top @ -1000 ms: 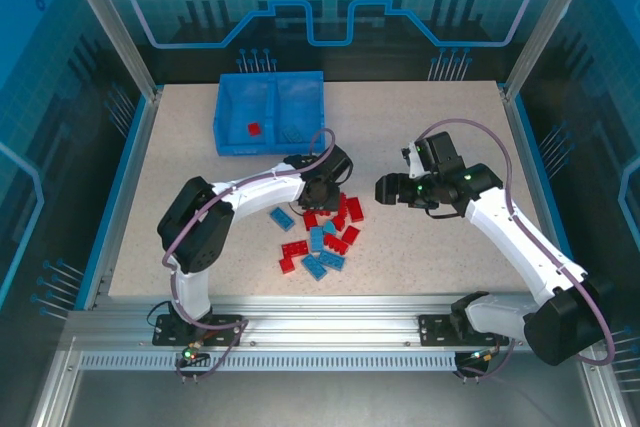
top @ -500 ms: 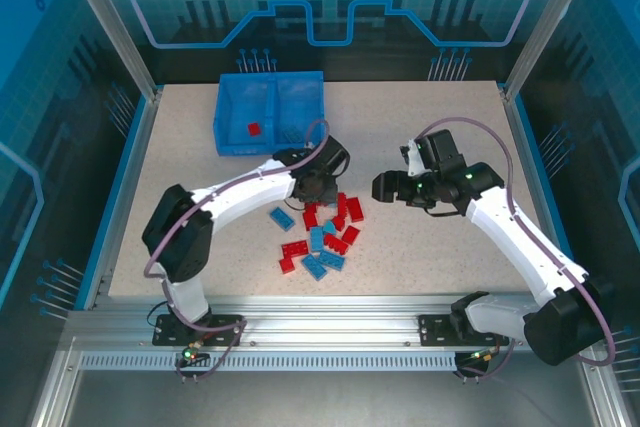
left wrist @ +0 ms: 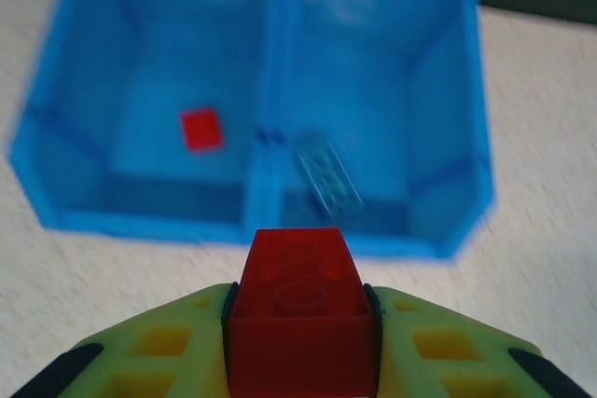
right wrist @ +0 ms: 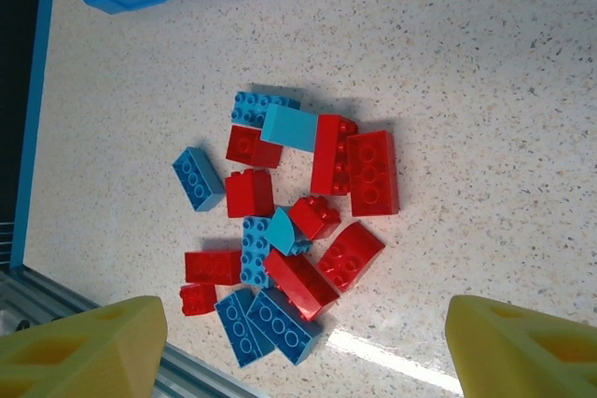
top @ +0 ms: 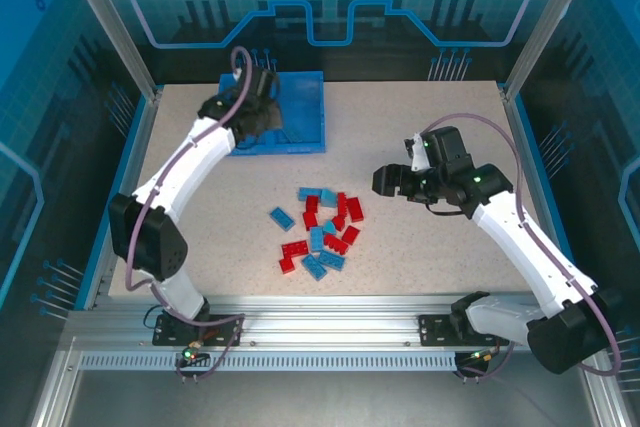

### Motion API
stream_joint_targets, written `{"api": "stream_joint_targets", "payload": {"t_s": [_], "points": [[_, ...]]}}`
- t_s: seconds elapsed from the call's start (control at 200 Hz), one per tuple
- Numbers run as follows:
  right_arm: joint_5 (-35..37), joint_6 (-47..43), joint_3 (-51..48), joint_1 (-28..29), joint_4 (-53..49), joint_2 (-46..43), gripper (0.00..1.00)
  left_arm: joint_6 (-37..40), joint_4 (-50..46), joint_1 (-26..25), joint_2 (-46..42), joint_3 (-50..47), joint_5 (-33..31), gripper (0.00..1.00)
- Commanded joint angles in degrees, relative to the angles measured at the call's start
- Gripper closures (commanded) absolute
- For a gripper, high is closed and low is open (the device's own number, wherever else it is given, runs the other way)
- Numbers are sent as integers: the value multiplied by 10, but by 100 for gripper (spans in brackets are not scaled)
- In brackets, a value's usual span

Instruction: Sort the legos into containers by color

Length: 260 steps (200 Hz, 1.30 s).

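One red lego point(left wrist: 300, 314) is clamped between the left gripper point(top: 258, 115) fingers point(left wrist: 159, 347), studs up. From above, that gripper hangs over the left half of the blue bin point(top: 305, 137) at the far left of the table point(top: 450, 127).

Bin is split by a centre divider point(left wrist: 270, 128):
- Left compartment point(left wrist: 131, 100): one small red brick point(left wrist: 201, 129) on the floor.
- Right compartment point(left wrist: 401, 90): one light blue brick point(left wrist: 329, 174), lying near the divider.

Right gripper point(top: 388, 182) is spread wide and holds nothing. Its fingers point(right wrist: 84, 342) sit at the two bottom corners of the wrist view. It hovers just right of the loose pile point(top: 322, 227).

Pile is mid-table, well apart from the bin. It has roughly nine red and seven blue bricks, mixed, many touching, a few tipped on edge. One blue brick point(right wrist: 198, 178) lies slightly apart on the pile's left side.
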Motion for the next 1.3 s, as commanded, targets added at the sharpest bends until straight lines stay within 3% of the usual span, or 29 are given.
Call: {"api": "stream_joint_targets", "payload": {"t_s": [0.0, 0.225, 0.405, 0.635, 0.925, 1.096, 1.186, 1.296], "points": [[2, 12, 2, -6, 0, -18, 20, 49, 10, 42, 59, 67, -31, 80], [5, 20, -7, -6, -1, -35, 19, 39, -34, 115, 250, 244, 3, 79], [4, 21, -3, -6, -12, -47, 19, 24, -92, 136, 374, 380, 29, 77], [9, 24, -4, -7, -11, -56, 17, 16, -104, 137, 402, 384, 37, 62], [3, 25, 6, -6, -9, -42, 17, 29, -96, 137, 376, 390, 38, 46], [9, 14, 9, -2, -2, -28, 17, 29, -105, 137, 317, 383, 67, 48], [43, -8, 24, 25, -1, -3, 17, 19, -81, 133, 235, 315, 114, 49], [91, -36, 76, 77, -15, 66, 17, 22, -10, 120, 86, 160, 152, 49]]}}
